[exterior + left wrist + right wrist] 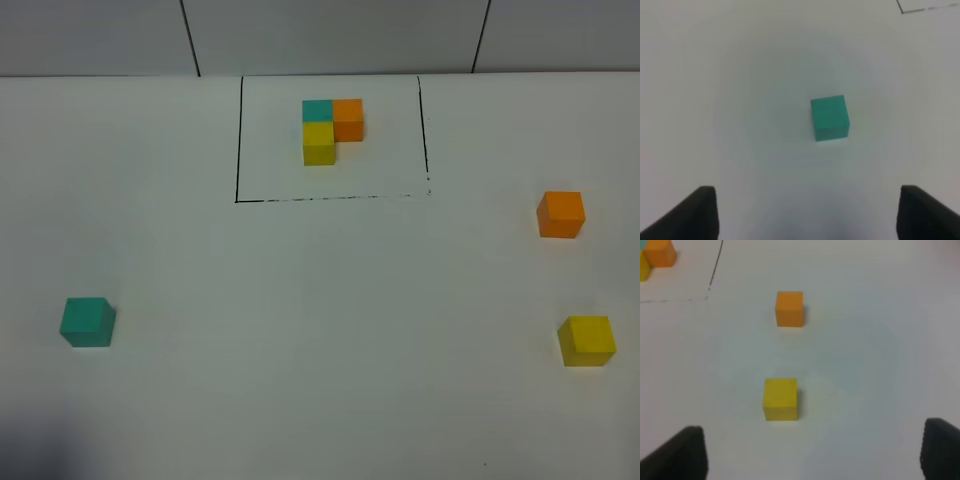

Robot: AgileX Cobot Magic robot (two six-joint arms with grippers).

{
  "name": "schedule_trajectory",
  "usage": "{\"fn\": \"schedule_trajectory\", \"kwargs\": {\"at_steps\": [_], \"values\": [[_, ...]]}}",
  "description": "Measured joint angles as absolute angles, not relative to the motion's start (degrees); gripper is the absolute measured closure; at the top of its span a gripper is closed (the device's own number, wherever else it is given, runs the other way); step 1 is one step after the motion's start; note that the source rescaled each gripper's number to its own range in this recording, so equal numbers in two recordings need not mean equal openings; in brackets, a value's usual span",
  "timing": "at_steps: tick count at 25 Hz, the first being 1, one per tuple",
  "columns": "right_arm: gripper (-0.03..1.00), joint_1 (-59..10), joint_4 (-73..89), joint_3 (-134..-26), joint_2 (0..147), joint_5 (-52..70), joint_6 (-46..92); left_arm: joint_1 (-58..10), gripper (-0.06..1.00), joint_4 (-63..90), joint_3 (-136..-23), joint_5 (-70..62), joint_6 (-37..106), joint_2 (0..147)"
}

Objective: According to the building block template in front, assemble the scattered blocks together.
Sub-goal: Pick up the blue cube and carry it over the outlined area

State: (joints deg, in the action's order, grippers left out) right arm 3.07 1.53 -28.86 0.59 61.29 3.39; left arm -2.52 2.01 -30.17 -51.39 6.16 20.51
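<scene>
Exterior high view shows the building block template (332, 130) at the far middle of the white desk (320, 400), inside a thin black frame (238, 140): teal and orange side by side, yellow against the teal's near face. The loose teal cube (87, 322) lies well left of the template and nearer the camera. The orange cube (560, 214) sits well right of the template, the yellow cube (586, 340) right and nearer still. Left jaws stand wide apart, empty, with the teal cube ahead. Right jaws also stand apart, empty, short of the yellow cube.
</scene>
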Motion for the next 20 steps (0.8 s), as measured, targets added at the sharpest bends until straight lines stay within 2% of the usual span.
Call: {"fn": "schedule_trajectory", "kwargs": {"at_steps": [9, 20], "values": [[0.24, 3.1, 1.5, -28.9, 0.6, 61.3, 3.4, -2.5, -0.03, 3.1, -36.5, -46.7, 4.6, 46.7], [0.24, 3.1, 1.5, -28.9, 0.6, 61.3, 3.4, -2.5, -0.05, 3.1, -48.1, -49.0, 0.0, 72.6]]}}
